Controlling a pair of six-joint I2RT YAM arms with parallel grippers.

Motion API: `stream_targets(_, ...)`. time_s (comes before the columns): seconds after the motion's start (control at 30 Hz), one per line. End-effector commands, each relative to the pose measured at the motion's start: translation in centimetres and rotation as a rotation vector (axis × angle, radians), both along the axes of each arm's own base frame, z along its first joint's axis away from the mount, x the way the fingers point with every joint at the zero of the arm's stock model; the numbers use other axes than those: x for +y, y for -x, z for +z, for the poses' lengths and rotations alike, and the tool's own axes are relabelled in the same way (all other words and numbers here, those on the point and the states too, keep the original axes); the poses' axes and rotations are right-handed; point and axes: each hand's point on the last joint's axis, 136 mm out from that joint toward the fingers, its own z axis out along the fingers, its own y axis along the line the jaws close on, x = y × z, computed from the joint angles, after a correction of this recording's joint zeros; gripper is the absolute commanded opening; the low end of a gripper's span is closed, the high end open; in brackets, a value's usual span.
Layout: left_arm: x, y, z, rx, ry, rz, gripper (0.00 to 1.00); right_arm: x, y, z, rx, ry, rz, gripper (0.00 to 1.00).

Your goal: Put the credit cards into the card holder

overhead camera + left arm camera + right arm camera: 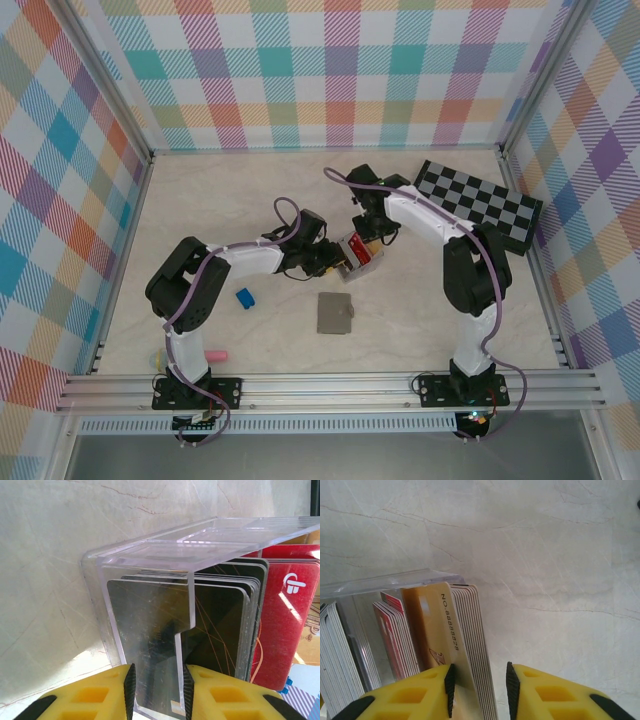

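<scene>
Lowest in the top view, toward the bottom left, a small pink object (217, 354) lies on the table (200, 200) beside the left arm's base. A little higher in the frame sits a blue block (244, 297). To its right, at lower centre, the card holder (335, 312) lies flat on the table (a plain grey square, apart from both grippers and from the tray).

Just above it, at the centre of the frame, the left gripper (338, 265) and the right gripper (368, 240) meet at a clear tray (362, 250) that holds the credit cards (365, 253) standing on edge.

In the left wrist view we see the left gripper (159, 690) pinching one end wall of the clear tray (150, 550) between its yellow pads. Black cards (220, 630) stand behind that wall and red cards (290, 625) at the right of the frame.

In the right wrist view the right gripper (479, 687) straddles a tan card (432, 625) and a stack of grey-white cards (472, 630). The left-hand pad lies against the tan card and a thin gap seems to show at the other pad, so we cannot tell whether the pinch is made. More red cards (392, 630) stand further left in the frame.

Farthest, at the upper right of the top view, a chequered board (480, 205) lies near the side wall.
</scene>
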Motion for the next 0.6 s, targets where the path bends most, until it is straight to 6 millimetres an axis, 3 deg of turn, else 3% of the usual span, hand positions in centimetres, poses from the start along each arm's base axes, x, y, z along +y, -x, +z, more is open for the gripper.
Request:
stream_targets(0.0,1.8,1.1,-2.5,0.070,-0.076,0.008,0.32,-0.7,-0.5,2.4,-0.061,0.030,-0.004,0.30)
stream_targets(0.17,1.9,1.2,-2.5,0.070,-0.077,0.011,0.32,-0.8,-0.5,2.8,-0.067,0.027,-0.007,0.21)
stream_targets(0.37,1.9,1.2,-2.4,0.067,-0.075,0.011,0.32,-0.8,-0.2,3.8,-0.083,0.017,-0.011,0.19)
stream_targets(0.57,1.8,1.1,-2.1,0.061,-0.072,0.010,0.31,0.5,1.2,5.5,-0.057,-0.101,-0.023,0.08)
